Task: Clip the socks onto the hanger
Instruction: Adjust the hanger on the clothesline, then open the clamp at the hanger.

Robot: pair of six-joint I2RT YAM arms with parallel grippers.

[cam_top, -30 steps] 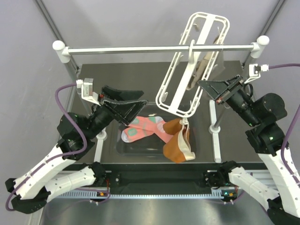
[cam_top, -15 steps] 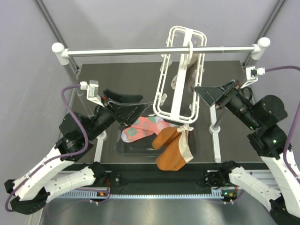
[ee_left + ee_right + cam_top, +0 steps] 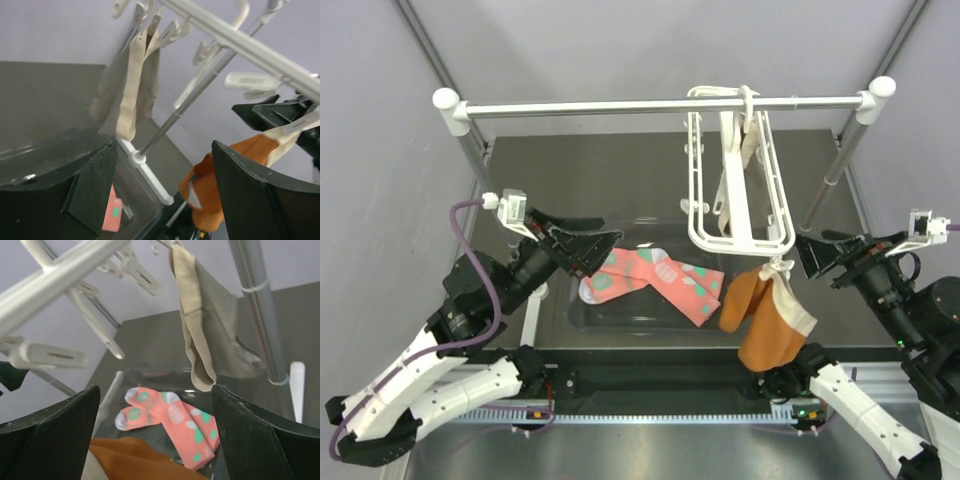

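The socks (image 3: 655, 280), salmon-pink with mint patches, lie crossed in a clear tray; the right wrist view looks down on them (image 3: 172, 420). The white hanger (image 3: 732, 241) hangs by its hook from the metal rail, and its rails cross both wrist views (image 3: 240, 42) (image 3: 65, 270). My left gripper (image 3: 592, 245) hovers open just left of the socks, holding nothing (image 3: 164, 150). My right gripper (image 3: 807, 257) is open and empty (image 3: 155, 390), right of the hanger's near end.
A rust-orange cloth (image 3: 760, 320) dangles from a clip at the hanger's near end. A beige cloth (image 3: 745, 140) hangs near the hook. The metal rail (image 3: 620, 105) with white ball ends spans the back. The clear tray's rim (image 3: 570, 312) lies below.
My right gripper opened and drew back to the right, off the hanger. The hanger swung right and straightened, carrying the orange cloth off the socks. My left gripper eased slightly left.
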